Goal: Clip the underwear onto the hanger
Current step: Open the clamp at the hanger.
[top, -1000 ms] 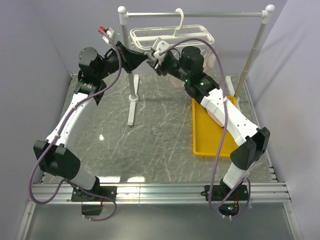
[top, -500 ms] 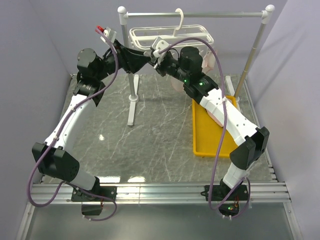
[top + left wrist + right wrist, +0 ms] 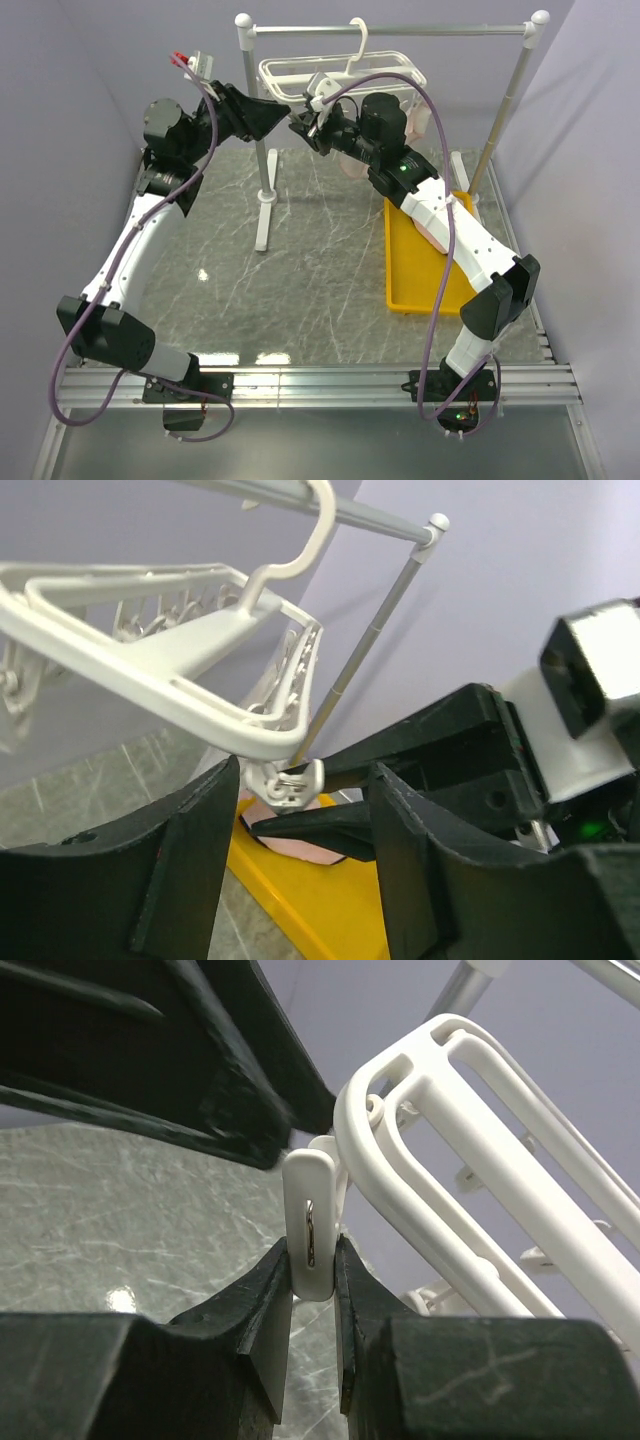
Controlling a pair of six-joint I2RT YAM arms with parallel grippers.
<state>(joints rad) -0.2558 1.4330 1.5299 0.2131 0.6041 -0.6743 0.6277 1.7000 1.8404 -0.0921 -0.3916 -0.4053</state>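
The white hanger point(image 3: 340, 72) hangs by its hook from the grey rail. My right gripper point(image 3: 312, 1253) is shut on one of its white clips point(image 3: 310, 1222), at the hanger's near left corner. My left gripper point(image 3: 305, 780) stands open right beside that clip point(image 3: 286, 783), with nothing between its fingers. In the top view the two grippers meet tip to tip, left gripper point(image 3: 284, 114) against right gripper point(image 3: 301, 124). Pale pink underwear point(image 3: 433, 232) lies in the yellow tray, and a piece with navy trim point(image 3: 300, 844) shows below the right gripper's fingers. More pink fabric point(image 3: 419, 121) hangs at the hanger's far right end.
A tall grey rail stand with white ball ends carries the hanger; its left pole point(image 3: 264, 160) stands just below my left gripper and its right pole point(image 3: 503, 105) slants at the far right. The yellow tray point(image 3: 410, 285) lies under my right arm. Purple walls close in on both sides.
My left gripper has opened and drawn back slightly to the left. My right gripper has narrowed onto the white clip.
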